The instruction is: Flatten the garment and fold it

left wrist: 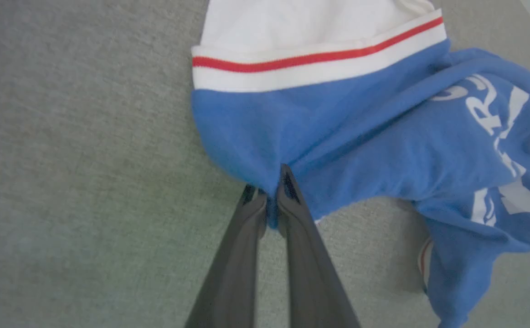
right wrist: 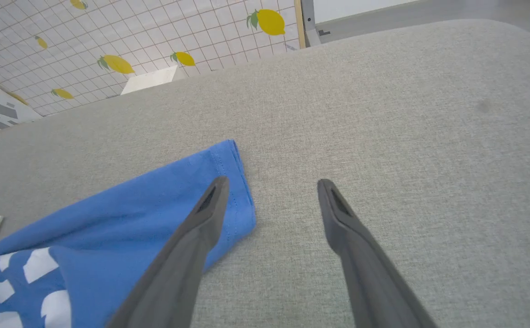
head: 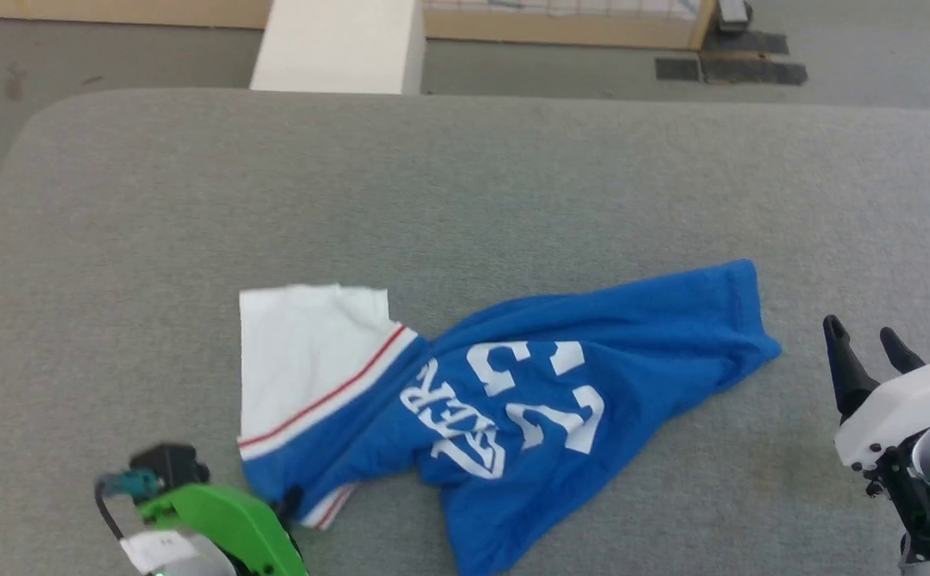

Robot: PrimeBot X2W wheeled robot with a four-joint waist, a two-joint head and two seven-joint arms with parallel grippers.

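The garment (head: 512,400) is a royal-blue jersey with white lettering and a white sleeve (head: 305,352) edged with a red stripe. It lies crumpled on the grey padded surface (head: 465,184). My left gripper (left wrist: 269,191) is shut, pinching a fold of blue cloth (left wrist: 255,141) at the garment's near-left edge; in the head view its green wrist (head: 217,520) sits at the lower left. My right gripper (right wrist: 271,184) hovers open just right of the garment's hem corner (right wrist: 228,182), nothing between its fingers; the head view has it (head: 864,340) at the right.
The grey surface has a rounded far-left corner and a far edge (head: 465,96). Beyond it stand a white block (head: 337,44) and a wooden frame (head: 560,32) on the floor. Bare surface stretches beyond and right of the garment.
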